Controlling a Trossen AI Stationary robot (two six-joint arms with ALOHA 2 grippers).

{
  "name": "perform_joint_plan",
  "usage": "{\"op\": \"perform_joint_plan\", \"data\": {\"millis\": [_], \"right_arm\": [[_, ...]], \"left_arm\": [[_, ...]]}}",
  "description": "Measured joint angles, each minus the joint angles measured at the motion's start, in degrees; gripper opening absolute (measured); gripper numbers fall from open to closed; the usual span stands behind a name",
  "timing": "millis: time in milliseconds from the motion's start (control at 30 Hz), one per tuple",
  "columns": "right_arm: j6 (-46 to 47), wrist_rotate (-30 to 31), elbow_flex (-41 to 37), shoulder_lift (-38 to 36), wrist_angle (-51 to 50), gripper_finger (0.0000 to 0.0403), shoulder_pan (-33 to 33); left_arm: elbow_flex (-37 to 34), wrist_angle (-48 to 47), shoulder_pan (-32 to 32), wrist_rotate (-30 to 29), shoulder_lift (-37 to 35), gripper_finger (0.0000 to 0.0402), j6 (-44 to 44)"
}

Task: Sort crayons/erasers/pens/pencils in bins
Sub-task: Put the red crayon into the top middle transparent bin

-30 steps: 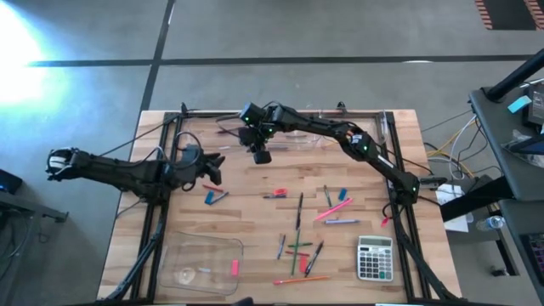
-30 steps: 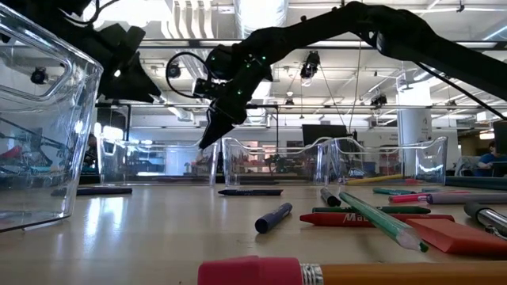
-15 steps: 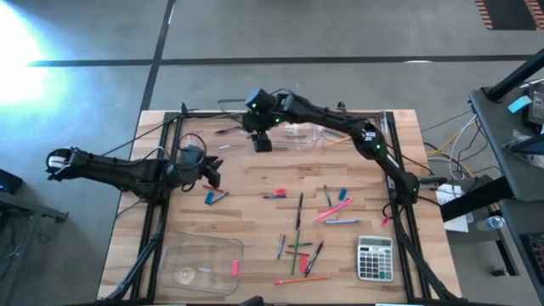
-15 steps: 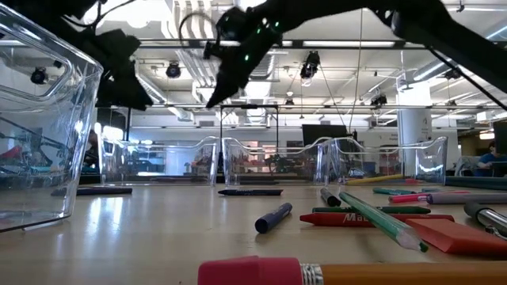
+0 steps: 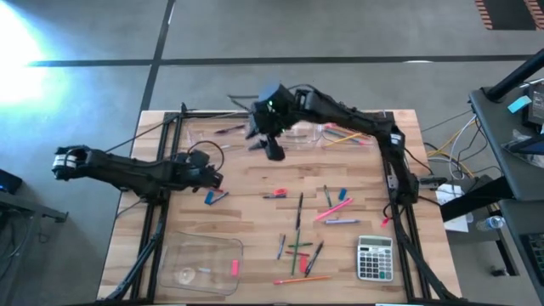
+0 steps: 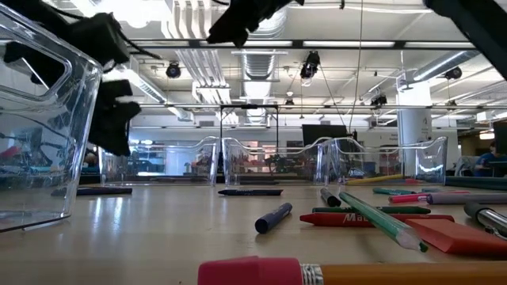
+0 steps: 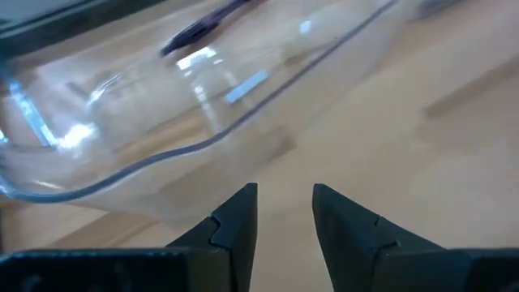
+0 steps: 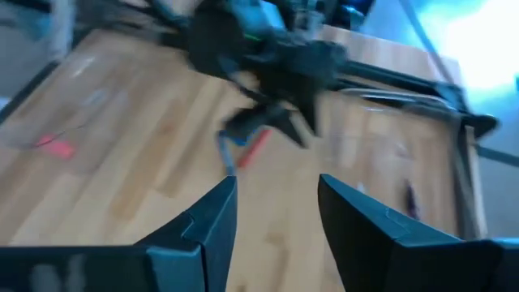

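We saw the right hand in the upper middle of the high view, raised above the surface just beside the row of three small clear bins at the far edge. In its own wrist view its two fingers stood apart with nothing between them, so it was open at a middle width and empty. The left hand was low at the left middle of the high view, near a blue and a red short stick on the wood. Its fingers had only a narrow gap and held nothing, and they pointed at the wall of a clear bin with a dark pen lying inside. One small bin held pencils in orange and pink. The larger shallow tray lay in the lower left of the high view with a pink eraser in it. Most pens, pencils and crayons were scattered in the lower middle of the frame, and a grey calculator lay to their right. In the low view a blue crayon lay in the middle of the surface.
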Motion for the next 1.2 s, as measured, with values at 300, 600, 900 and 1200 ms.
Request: {"op": "perform_joint_plan", "data": {"millis": [300,600,900,1200], "right_arm": [[1.9,6.0,-26.6,-15.7,17.3,0.0121,8.1],[9.6,12.4,-56.7,-31.6,39.8,0.0097,14.3],[14.6,19.8,-76.8,-41.7,59.8,0.0093,23.4],[15.3,25.0,-85.0,-41.4,70.4,0.0083,28.5]], "left_arm": [[0.0,0.1,8.4,-0.4,7.7,0.0106,1.9],[0.1,2.4,13.4,-2.9,10.2,0.0106,4.0],[0.5,12.1,16.4,-3.2,9.9,0.0106,11.8],[0.4,17.1,19.0,-2.2,9.7,0.0106,17.6]]}}
